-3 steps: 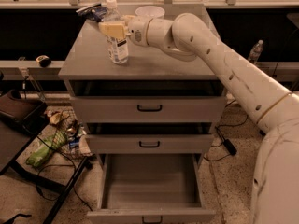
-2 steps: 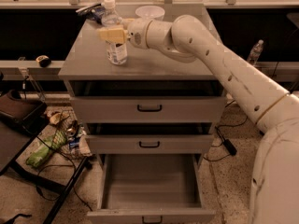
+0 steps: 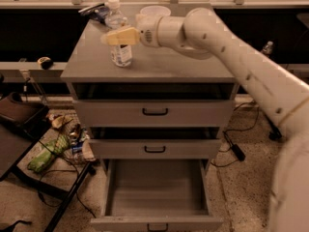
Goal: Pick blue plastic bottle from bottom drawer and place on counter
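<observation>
The blue plastic bottle [image 3: 120, 54], clear with a white cap, stands upright on the counter [image 3: 174, 64] near its left front part. My gripper [image 3: 120, 36] is at the bottle's middle, reaching in from the right, with its tan part across the front of the bottle. The bottom drawer [image 3: 154, 190] is pulled out and its grey inside holds nothing. The two drawers above it are partly pulled out.
A pale bowl [image 3: 154, 11] and a dark packet [image 3: 94, 9] sit at the back of the counter. My white arm [image 3: 241, 62] crosses the counter's right side. Clutter, a green item [image 3: 46, 158] and cables lie on the floor at left, beside a black stand [image 3: 29, 178].
My gripper has moved slightly, staying at about the same height. The bottle has stayed upright in the same spot on the counter.
</observation>
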Available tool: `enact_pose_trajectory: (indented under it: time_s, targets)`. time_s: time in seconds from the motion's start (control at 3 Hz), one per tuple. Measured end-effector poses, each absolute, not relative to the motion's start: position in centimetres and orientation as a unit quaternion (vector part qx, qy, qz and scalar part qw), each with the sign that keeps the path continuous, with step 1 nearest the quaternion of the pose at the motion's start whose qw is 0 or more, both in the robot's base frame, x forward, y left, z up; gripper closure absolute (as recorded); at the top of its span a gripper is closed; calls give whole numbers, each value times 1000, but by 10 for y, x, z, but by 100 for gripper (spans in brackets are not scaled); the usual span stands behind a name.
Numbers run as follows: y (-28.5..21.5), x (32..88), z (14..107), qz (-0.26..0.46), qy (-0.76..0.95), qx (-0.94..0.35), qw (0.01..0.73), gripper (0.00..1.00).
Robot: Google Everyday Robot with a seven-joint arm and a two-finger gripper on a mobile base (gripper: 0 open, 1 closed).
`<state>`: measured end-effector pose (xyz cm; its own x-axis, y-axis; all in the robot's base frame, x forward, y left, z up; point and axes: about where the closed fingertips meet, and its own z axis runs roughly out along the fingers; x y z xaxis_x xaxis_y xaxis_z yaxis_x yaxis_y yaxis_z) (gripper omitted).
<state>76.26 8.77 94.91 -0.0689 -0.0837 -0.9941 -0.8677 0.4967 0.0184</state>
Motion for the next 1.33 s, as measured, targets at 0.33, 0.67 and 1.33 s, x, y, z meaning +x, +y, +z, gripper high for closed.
enact_pose_trajectory:
  time_s: [0.33,0.67,1.33]
  targets:
    - [28,718,961,294,675,-392,552,0]
    - [-57,672,970,200,731,-370,537,0]
    - [-154,581,960,3,804,-339,488,0]
